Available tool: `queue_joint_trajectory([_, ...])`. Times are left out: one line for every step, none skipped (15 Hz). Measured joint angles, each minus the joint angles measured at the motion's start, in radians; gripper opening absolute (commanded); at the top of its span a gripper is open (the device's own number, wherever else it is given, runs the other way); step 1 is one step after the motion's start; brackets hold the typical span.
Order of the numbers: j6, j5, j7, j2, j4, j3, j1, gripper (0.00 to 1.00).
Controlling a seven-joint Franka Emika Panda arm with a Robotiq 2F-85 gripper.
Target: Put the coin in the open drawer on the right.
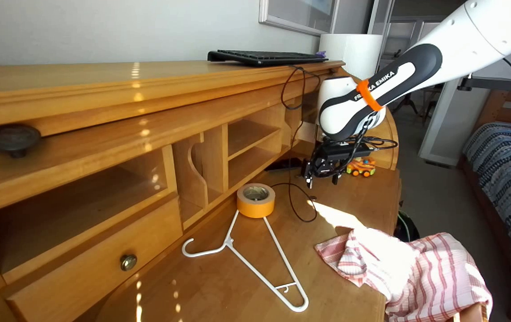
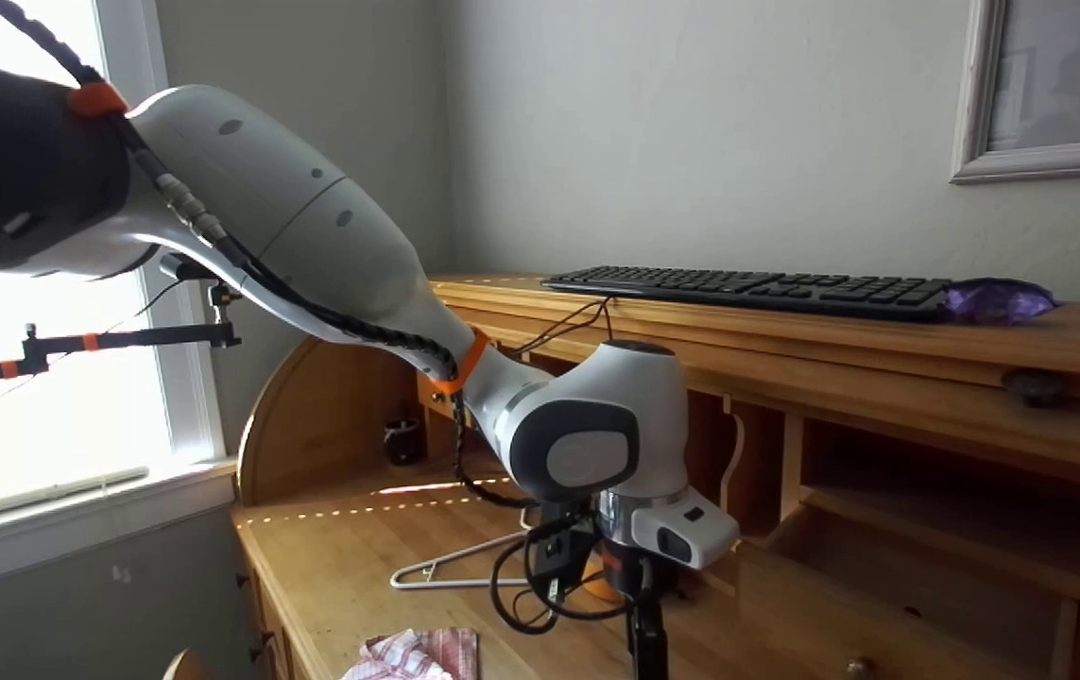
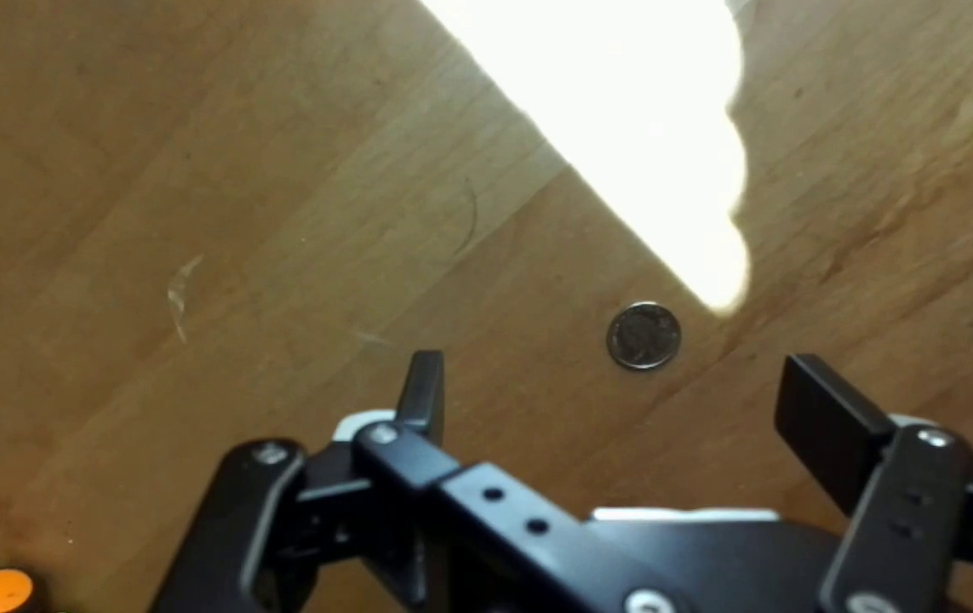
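The coin (image 3: pixel 643 335) is a small round silver disc lying flat on the wooden desk, close to the tip of a bright sun patch. It also shows as a small dark spot in an exterior view (image 1: pixel 312 197). My gripper (image 3: pixel 614 370) is open and empty. It points down at the desk from a little above it (image 1: pixel 322 181). In the wrist view the coin lies just beyond the line between the fingertips, nearer the right finger. The honey-coloured drawer (image 2: pixel 790 604) stands pulled open at the lower right of an exterior view, beside the arm.
An orange tape roll (image 1: pixel 256 210) sits at the end of a white hanger (image 1: pixel 250 265). A striped cloth (image 1: pixel 434 268) hangs over the desk edge. A toy car (image 1: pixel 361 167) stands behind the gripper. A black cable (image 1: pixel 302 219) loops near the coin. A keyboard (image 1: pixel 268 57) lies on top.
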Motion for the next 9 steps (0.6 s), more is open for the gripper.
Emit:
queue_joint_trajectory([0.0, 0.002, 0.0, 0.012, 0.011, 0.0, 0.0, 1.0])
queue_joint_trajectory([0.0, 0.002, 0.0, 0.022, 0.02, 0.0, -0.001, 1.0])
queue_joint_trajectory([0.0, 0.003, 0.0, 0.033, 0.027, 0.0, 0.0, 1.0])
queue_joint_trajectory([0.0, 0.003, 0.0, 0.042, 0.034, 0.0, -0.001, 1.0])
queue_joint_trajectory([0.0, 0.003, 0.0, 0.052, 0.039, 0.0, -0.001, 1.0])
queue_joint_trajectory([0.0, 0.003, 0.0, 0.059, 0.043, 0.0, -0.001, 1.0])
queue_joint_trajectory([0.0, 0.004, 0.0, 0.067, 0.048, 0.0, -0.001, 0.96])
queue_joint_trajectory([0.0, 0.006, 0.0, 0.073, 0.053, 0.0, -0.001, 0.9])
queue_joint_trajectory([0.0, 0.009, 0.0, 0.079, 0.058, 0.0, -0.001, 0.85])
